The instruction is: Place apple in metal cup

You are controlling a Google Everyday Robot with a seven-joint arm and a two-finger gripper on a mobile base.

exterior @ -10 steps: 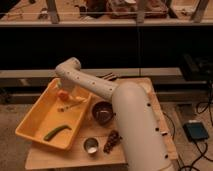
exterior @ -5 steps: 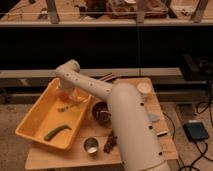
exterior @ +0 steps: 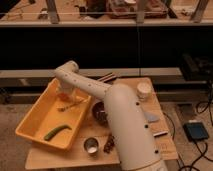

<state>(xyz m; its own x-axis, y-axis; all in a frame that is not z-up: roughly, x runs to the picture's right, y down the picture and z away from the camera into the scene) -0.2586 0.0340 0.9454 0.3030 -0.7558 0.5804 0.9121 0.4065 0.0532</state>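
Note:
The apple [exterior: 62,95] shows as a small orange-red spot at the far end of the yellow tray [exterior: 31,131], partly hidden by my gripper. My gripper [exterior: 65,99] reaches down from the white arm's bend into that end of the tray, right at the apple. The metal cup [exterior: 91,146] stands upright near the table's front edge, in front of the tray's right corner and well apart from the gripper.
A long green vegetable [exterior: 56,132] lies in the tray's near part. A dark bowl [exterior: 99,113] sits right of the tray, half behind my arm. A white cup [exterior: 144,90] stands at the back right. A brown object [exterior: 109,143] lies beside the metal cup.
The thick arm link has swung left and towards the camera, covering more of the table's middle. The gripper has stayed at the tray's far end by the apple.

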